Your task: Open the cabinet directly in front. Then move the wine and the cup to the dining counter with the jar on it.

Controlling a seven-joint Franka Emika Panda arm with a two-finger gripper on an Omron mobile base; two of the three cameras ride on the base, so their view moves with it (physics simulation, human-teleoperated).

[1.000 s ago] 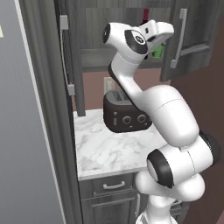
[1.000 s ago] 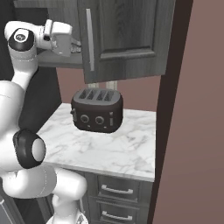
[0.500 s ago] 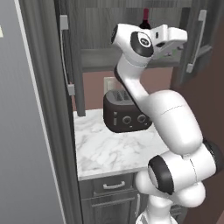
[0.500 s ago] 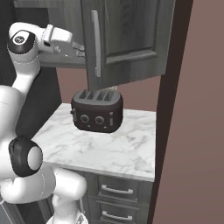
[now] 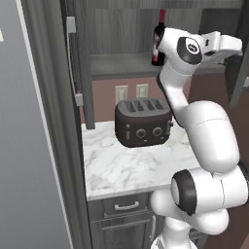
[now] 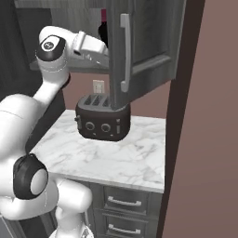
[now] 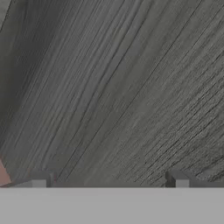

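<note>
The cabinet's right door (image 6: pixel 144 42) stands swung out, its silver bar handle (image 6: pixel 124 53) facing the room. The left door (image 5: pixel 82 63) is open too. On the bared shelf (image 5: pixel 121 63) the wine (image 5: pixel 158 39) stands upright, also seen as the wine (image 6: pixel 103 25) past the door's edge. My gripper (image 7: pixel 109 183) is open with nothing between its fingertips (image 7: pixel 39 181), close against the door's wood-grain inner face (image 7: pixel 113 87). The hand (image 5: pixel 221 43) reaches right, beside the door's edge (image 5: pixel 238 68). My arm hides the cup. The dining counter and jar are out of view.
A dark toaster (image 5: pixel 143 121) sits on the narrow marble wall counter (image 5: pixel 121 168), with drawer fronts (image 6: pixel 123 202) below. A tall grey panel (image 5: pixel 29 146) closes the left side and a brown wall (image 6: pixel 209 116) the right. The open door overhangs the toaster.
The right door has swung further out. My hand has followed it to the right, and the jaws have spread from partly closed to wide open.
</note>
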